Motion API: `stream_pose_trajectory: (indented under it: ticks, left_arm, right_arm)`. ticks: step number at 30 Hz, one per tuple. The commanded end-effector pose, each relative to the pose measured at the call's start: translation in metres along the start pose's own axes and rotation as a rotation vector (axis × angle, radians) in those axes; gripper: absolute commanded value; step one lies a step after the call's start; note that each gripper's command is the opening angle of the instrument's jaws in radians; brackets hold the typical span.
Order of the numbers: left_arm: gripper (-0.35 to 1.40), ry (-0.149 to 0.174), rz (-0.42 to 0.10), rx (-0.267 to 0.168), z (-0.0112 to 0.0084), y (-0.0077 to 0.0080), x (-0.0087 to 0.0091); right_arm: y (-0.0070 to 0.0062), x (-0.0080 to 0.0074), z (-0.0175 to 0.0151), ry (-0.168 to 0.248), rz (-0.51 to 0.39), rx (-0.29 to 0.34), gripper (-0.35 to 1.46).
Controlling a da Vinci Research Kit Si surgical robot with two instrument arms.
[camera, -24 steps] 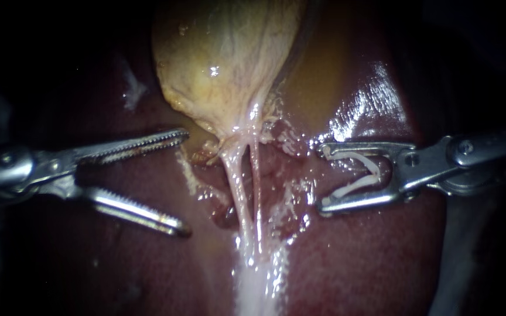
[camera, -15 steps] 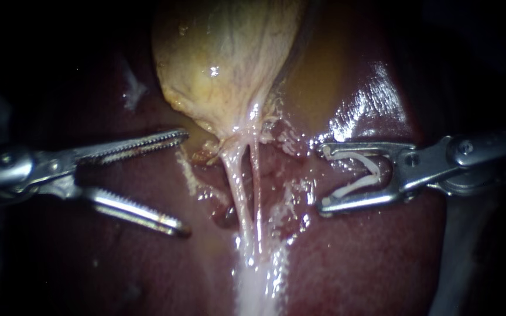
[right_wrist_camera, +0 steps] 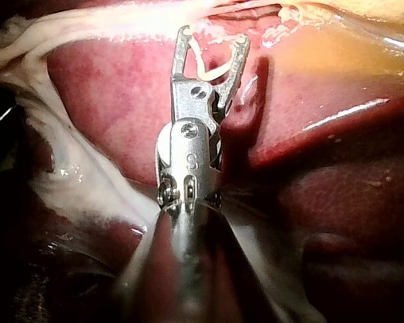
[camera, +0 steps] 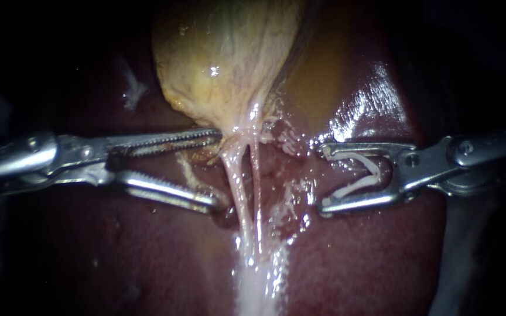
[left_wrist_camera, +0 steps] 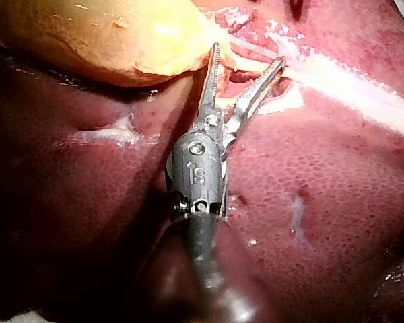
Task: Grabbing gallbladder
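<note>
Tubes [camera: 238,181] separate left instrument [camera: 216,170] from right instrument [camera: 322,177] holding clip [camera: 373,174].

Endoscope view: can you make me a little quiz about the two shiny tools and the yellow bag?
1. True or false: the left instrument has its jaws shut on the gallbladder.
2. What sits between the jaws of the right instrument? A: a white clip. B: a needle. C: nothing.
3. Fill in: the dark red tissue under both instruments is the ___.
Key: 1 false, they are open; 2 A; 3 liver.
</note>
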Motion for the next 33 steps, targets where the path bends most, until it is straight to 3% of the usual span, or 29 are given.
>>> stream_pose_trajectory:
  ticks: [1, 10, 16, 24, 28, 33]
  left_arm:
    - [0.49, -0.001, 0.0, 0.005, 0.0001, -0.0001, 0.0]
    - [0.27, 0.0, -0.001, 0.024, 0.0006, -0.0019, -0.0005]
    - [-0.06, 0.0, -0.014, 0.032, 0.0004, -0.0023, -0.0007]
    - [-0.15, 0.0, -0.037, 0.03, -0.0002, -0.0025, -0.0008]
    - [-0.35, 0.002, -0.05, 0.028, -0.0005, -0.0026, -0.0008]
    - [-0.35, 0.002, -0.057, 0.026, -0.0009, -0.0027, -0.0005]
  right_arm:
    - [0.0, 0.0, 0.0, 0.0, 0.0, 0.0, 0.5]
    - [0.0, 0.0, 0.0, 0.0, 0.0, 0.0, 0.5]
    - [0.0, 0.0, 0.0, 0.0, 0.0, 0.0, 0.5]
    - [0.0, 0.0, 0.0, 0.0, 0.0, 0.0, 0.5]
    - [0.0, 0.0, 0.0, 0.0, 0.0, 0.0, 0.5]
    - [0.0, 0.0, 0.0, 0.0, 0.0, 0.0, 0.5]
